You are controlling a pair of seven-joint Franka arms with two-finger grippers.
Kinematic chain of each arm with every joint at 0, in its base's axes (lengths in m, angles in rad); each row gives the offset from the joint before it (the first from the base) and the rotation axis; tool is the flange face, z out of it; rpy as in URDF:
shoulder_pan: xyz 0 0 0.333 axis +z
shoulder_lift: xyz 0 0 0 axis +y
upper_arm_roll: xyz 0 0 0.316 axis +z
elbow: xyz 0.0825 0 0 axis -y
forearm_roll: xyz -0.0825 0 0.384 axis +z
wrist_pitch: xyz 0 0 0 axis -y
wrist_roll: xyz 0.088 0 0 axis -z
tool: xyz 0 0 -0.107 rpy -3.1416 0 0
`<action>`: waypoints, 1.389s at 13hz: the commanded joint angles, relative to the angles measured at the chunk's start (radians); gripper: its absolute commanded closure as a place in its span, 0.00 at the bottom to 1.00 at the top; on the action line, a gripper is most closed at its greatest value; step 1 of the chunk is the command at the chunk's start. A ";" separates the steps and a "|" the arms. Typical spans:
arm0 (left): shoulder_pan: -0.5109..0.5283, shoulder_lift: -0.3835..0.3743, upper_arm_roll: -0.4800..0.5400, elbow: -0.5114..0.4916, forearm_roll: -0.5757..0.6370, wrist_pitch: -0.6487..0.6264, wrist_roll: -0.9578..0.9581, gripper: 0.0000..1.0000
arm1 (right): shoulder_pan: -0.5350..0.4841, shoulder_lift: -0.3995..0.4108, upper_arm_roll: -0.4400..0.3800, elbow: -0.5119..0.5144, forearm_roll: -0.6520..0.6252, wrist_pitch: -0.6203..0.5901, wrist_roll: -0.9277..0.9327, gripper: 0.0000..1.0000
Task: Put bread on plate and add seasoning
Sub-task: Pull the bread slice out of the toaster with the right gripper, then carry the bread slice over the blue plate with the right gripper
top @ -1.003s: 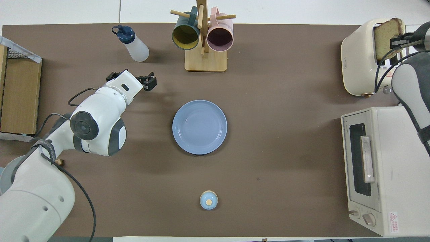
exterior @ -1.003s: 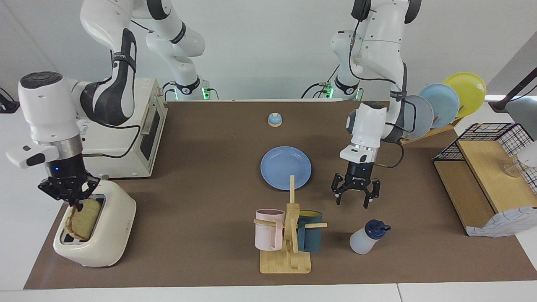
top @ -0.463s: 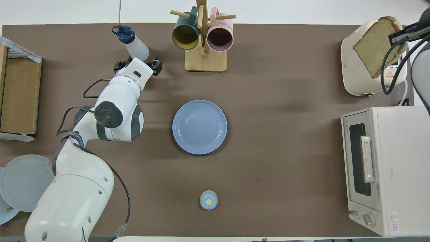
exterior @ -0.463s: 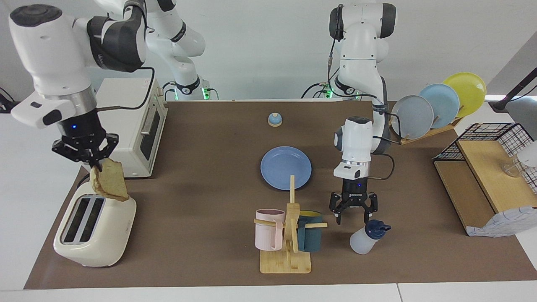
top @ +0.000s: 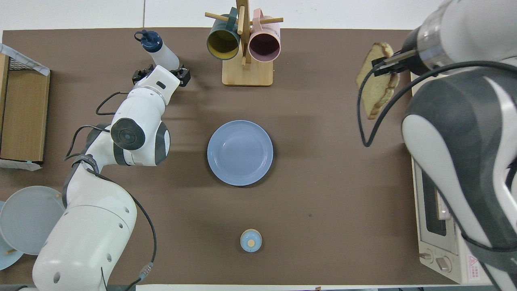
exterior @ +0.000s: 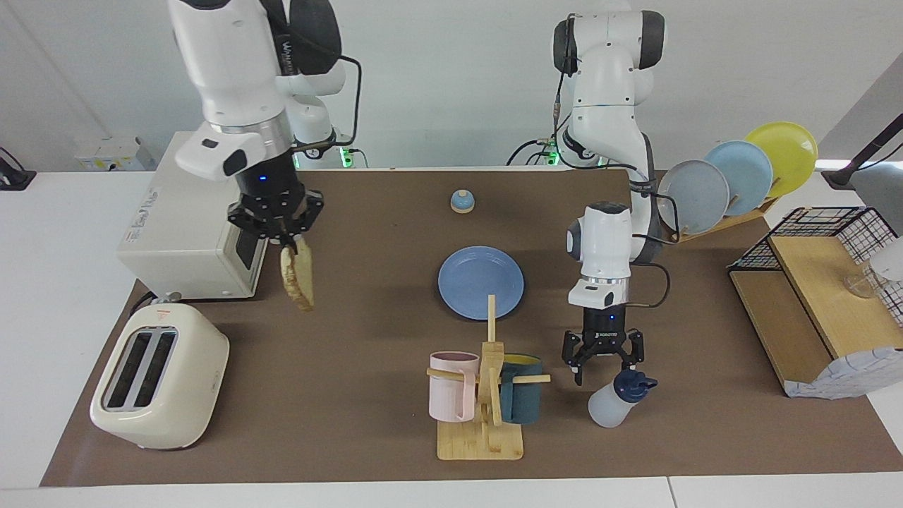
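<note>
A brown mat (exterior: 338, 367) covers the white table (exterior: 63, 233), and the blue plate (exterior: 481, 282) sits flat near its middle; I will place everything from that plate.

Toward the right arm's end of the table from the plate, a cream toaster (exterior: 159, 377) stands farther from the robots than the plate, its two slots bare. A white toaster oven (exterior: 190, 236) stands at the same end, nearer to the robots. The right gripper (exterior: 286, 241) hangs in the air over the mat beside the toaster, clamped tight on the top edge of the bread (exterior: 298, 277). The slice dangles below it on edge, well apart from the plate.

A small blue bell (exterior: 462, 202) rests nearer to the robots than the plate. A wooden mug stand (exterior: 487, 395) with a pink mug (exterior: 451, 386) and a dark teal mug (exterior: 522, 396) stands farther from them.

Toward the left arm's end from the plate, the left gripper (exterior: 602, 361) is low with its fingers spread wide, straddling the seasoning (exterior: 617, 400) just at its white body; I cannot tell whether they touch it. The bottle leans on the mat beside the stand.

At that end stand a rack of upright plates (exterior: 737, 176) and a wooden shelf with a wire basket (exterior: 818, 282). A pale wall (exterior: 437, 77) closes the room at the robots' end.
</note>
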 commanded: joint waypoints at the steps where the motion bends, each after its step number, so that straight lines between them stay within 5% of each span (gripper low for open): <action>1: -0.002 0.047 0.019 0.080 -0.021 -0.040 -0.021 0.00 | -0.020 -0.002 0.096 -0.071 -0.002 0.030 0.133 1.00; 4: 0.015 0.057 0.020 0.124 -0.019 -0.081 -0.024 0.00 | -0.020 -0.004 0.248 -0.221 -0.004 0.187 0.476 1.00; 9: 0.021 0.084 0.022 0.157 -0.016 -0.095 -0.026 0.00 | 0.018 0.041 0.333 -0.456 -0.022 0.610 0.782 1.00; 18: 0.034 0.088 0.020 0.175 -0.011 -0.120 -0.024 0.00 | 0.098 0.096 0.333 -0.533 -0.208 0.698 0.962 1.00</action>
